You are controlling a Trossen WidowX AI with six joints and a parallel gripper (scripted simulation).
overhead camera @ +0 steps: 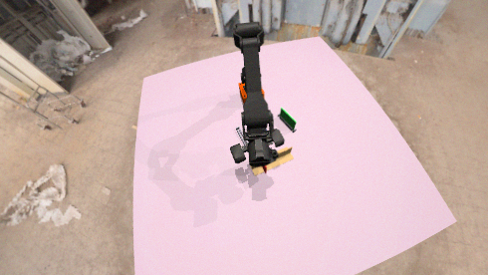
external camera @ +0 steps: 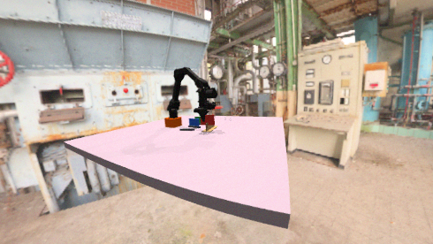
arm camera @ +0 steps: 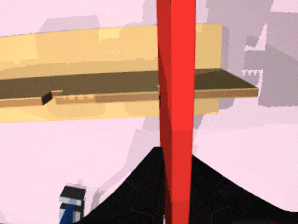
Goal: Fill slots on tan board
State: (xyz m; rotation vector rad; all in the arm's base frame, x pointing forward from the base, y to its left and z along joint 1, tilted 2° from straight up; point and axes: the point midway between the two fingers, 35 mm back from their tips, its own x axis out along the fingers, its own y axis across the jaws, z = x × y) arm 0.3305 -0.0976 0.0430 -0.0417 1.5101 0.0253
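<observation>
The tan board (overhead camera: 283,159) (external camera: 212,129) (arm camera: 125,96) stands upright on a flat tan base. An open slot (arm camera: 47,97) shows in its top edge at the left in the wrist view. My gripper (arm camera: 166,155) is shut on the red board (arm camera: 182,75) (external camera: 209,119) (overhead camera: 265,169). The red board is upright and crosswise to the tan board, over its right part in the wrist view. A dark nick in the tan edge peeks out at the red board's left side. The red board hides the rest of that spot and its own notch; I cannot tell whether the boards touch.
A green board (overhead camera: 288,119) stands in its holder beside the arm. A blue board (external camera: 193,122) (arm camera: 67,215) stands in a dark holder (arm camera: 73,192) near the gripper. A low dark holder (external camera: 187,129) holds no visible board. An orange block (external camera: 172,122) is at the arm's base.
</observation>
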